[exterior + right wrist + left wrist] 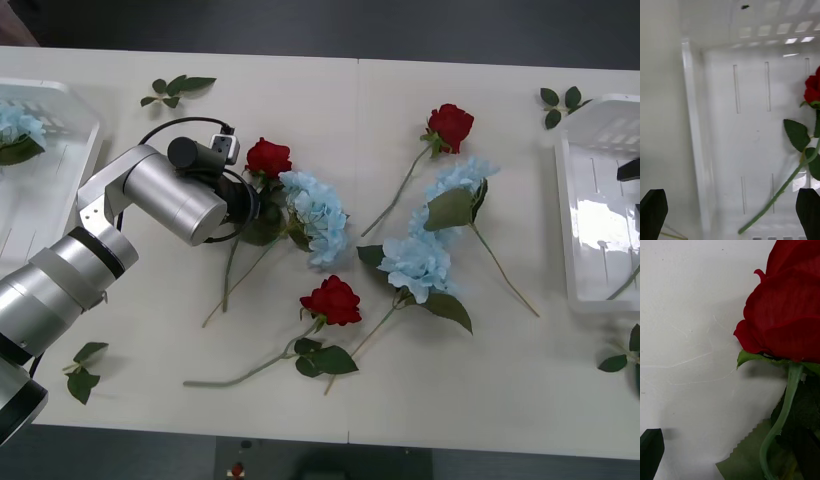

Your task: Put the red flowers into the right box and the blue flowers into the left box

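Three red flowers lie on the table: one (268, 157) by my left wrist, one (450, 125) at the far right, one (332, 300) near the front. Another red flower (812, 90) lies in the right box (600, 215), stem along its floor. Three blue flowers (315, 215) (460, 180) (415, 265) lie mid-table, and a further one (15, 128) rests in the left box (60, 190). My left gripper (730, 461) is open, low over the table, with the near rose's stem (786, 405) between its fingers. My right gripper (730, 215) hangs open above the right box (752, 123).
Loose leaf sprigs lie at the far left (175, 88), far right (560, 100), front left (82, 372) and front right (622, 360). The left arm (170, 200) reaches in from the front left corner. The table's front edge (320, 438) runs along the bottom.
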### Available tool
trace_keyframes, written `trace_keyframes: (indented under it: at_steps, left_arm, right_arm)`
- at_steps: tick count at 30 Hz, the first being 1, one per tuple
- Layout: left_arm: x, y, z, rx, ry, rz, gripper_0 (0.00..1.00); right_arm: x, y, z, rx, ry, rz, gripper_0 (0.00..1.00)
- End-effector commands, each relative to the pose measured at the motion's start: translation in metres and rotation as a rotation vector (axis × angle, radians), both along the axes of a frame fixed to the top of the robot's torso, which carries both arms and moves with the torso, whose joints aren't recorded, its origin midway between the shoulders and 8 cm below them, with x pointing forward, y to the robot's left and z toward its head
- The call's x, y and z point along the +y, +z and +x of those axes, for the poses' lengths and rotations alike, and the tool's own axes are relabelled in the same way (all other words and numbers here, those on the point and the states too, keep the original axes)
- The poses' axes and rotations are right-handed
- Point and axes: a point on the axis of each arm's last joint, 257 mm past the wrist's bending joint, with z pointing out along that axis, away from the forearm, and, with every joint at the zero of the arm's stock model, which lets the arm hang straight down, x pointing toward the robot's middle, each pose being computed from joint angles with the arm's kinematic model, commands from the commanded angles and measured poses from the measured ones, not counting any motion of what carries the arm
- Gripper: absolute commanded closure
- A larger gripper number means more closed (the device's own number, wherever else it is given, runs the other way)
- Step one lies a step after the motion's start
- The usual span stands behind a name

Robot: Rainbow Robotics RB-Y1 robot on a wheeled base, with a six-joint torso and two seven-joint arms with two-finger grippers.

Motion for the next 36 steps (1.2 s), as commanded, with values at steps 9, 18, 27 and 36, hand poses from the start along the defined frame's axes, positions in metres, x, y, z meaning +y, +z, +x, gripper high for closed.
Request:
trace_keyframes:
  at_steps: [9,18,27,36]
  left_arm:
    - [-0.020,0.030,0.014,-0.060,-0.057,0.003,0.99]
    - [-0.021,0.034,0.017,-0.071,-0.055,-0.006,1.00]
    - [-0.025,0.085,0.026,-0.155,-0.089,-0.034,1.00]
    - [-0.057,0.178,-0.011,-0.214,-0.232,-0.221,1.00]
  right_arm:
    - [0.093,0.047,-0.012,-0.059,0.532,-0.054,0.00]
    - [0.117,0.019,-0.029,-0.014,0.793,-0.139,0.00]
    - [0.144,-0.019,-0.042,0.009,0.914,-0.123,0.00]
    - [0.163,-0.040,-0.044,-0.003,0.937,-0.094,0.00]
